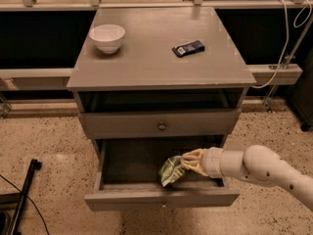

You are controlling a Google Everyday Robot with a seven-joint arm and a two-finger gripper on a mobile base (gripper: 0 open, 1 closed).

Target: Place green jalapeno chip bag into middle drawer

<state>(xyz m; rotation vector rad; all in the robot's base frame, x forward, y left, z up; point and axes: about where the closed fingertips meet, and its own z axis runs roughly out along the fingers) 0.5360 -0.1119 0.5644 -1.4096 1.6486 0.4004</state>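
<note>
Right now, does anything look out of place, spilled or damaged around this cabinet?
Nothing is spilled or damaged. The only unusual thing is the middle drawer standing pulled out, with the gripper holding the green jalapeno chip bag tilted over its interior. The bowl sits upright on top.

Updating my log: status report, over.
Gripper inside open middle drawer, opening around green jalapeno chip bag. Bag right of centre, not released. Nothing blocking.
</note>
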